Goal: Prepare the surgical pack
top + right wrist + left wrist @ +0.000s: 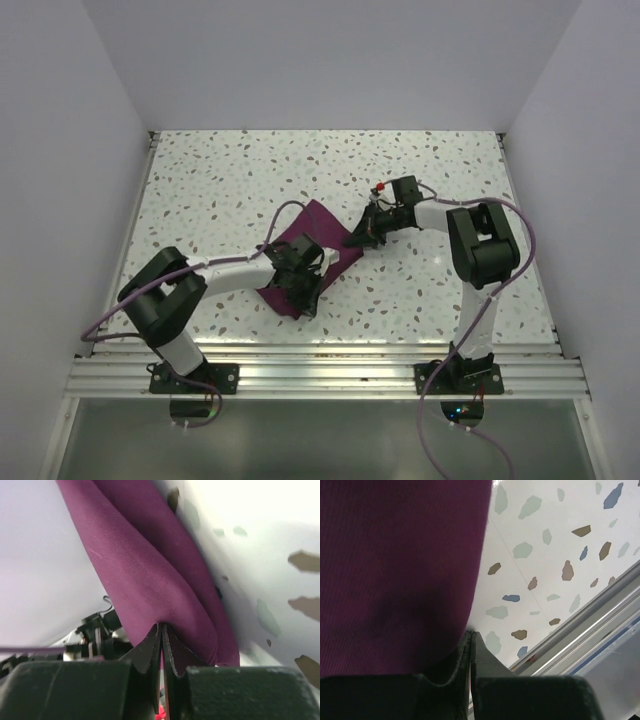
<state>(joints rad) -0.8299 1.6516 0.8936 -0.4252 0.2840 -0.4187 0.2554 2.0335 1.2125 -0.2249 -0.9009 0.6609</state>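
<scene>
The surgical pack (312, 222) is a deep purple-maroon fabric sheet, bunched on the speckled table between my two grippers. My left gripper (303, 288) sits over its near edge. In the left wrist view the fabric (395, 570) fills the left side and its edge runs down to the tips of the left gripper (471, 633), whose jaws are pressed together there. My right gripper (358, 240) holds the sheet's right end. In the right wrist view the folded fabric (145, 580) hangs from the right gripper (162, 627), and a purple sliver shows between the closed jaws.
The speckled white table (250, 180) is walled in by white panels at the left, back and right. An aluminium rail (320, 372) runs along the near edge and shows in the left wrist view (585, 625), close to the left gripper.
</scene>
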